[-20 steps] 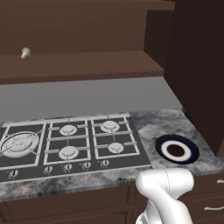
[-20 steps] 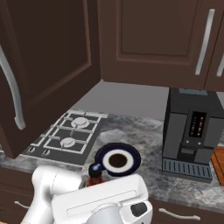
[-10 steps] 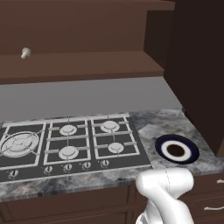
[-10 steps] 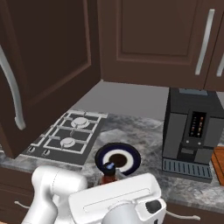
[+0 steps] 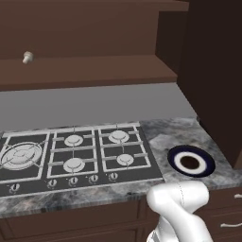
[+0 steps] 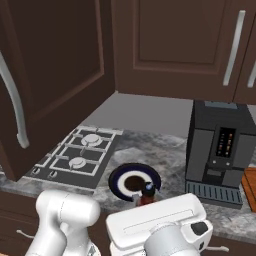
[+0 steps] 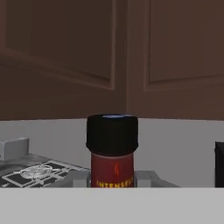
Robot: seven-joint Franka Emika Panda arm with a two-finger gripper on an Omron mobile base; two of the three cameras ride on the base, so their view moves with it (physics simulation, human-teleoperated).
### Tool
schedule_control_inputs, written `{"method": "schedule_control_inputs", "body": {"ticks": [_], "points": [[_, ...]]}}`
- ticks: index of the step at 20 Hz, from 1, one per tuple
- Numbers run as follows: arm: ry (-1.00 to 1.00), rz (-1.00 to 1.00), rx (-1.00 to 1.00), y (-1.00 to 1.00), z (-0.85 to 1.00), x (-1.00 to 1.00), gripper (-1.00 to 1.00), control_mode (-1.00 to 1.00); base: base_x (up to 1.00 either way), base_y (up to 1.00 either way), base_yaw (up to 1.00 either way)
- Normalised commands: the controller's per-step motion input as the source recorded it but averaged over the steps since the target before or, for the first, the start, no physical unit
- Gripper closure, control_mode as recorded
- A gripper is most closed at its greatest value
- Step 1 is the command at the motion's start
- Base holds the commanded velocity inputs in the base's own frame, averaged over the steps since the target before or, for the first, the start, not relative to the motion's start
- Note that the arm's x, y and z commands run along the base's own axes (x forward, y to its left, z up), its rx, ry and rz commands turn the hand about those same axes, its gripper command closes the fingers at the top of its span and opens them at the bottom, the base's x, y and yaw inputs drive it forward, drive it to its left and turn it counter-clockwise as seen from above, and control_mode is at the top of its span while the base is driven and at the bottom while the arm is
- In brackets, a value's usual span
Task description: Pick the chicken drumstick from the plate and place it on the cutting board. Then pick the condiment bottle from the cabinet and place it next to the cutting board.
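Right now the condiment bottle [image 7: 112,151] stands upright between the jaws, pinched low on its red body, black cap up, just in front of the plate [image 6: 118,181]. An orange edge at far right, likely the cutting board [image 6: 250,183], lies beyond the coffee machine [image 6: 219,150], so the carry goes rightward.

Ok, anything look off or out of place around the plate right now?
Nothing spilled or askew. The plate sits flat and empty on the counter, and the condiment bottle stands upright, just in front of the plate.
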Motion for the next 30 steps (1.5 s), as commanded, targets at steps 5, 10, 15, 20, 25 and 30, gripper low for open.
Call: {"method": "schedule_control_inputs", "body": {"ticks": [5,10,15,20,25,30], "points": [[0.00,0.00,0.00,-0.30,-0.12,0.09,1.00,-1.00,0.00,0.00,0.00],[0.00,0.00,0.00,-0.22,-0.12,0.17,1.00,-1.00,0.00,0.00,0.00],[-0.04,0.00,0.00,-0.20,-0.35,0.30,1.00,-1.00,0.00,0.00,0.00],[-0.15,0.00,0.00,-0.22,-0.52,0.29,1.00,-1.00,0.00,0.00,0.00],[-0.09,0.00,0.00,-0.27,-0.37,0.29,1.00,-1.00,0.00,0.00,0.00],[0.00,0.00,-0.01,-0.28,-0.11,0.36,1.00,-1.00,0.00,0.00,0.00]]}}
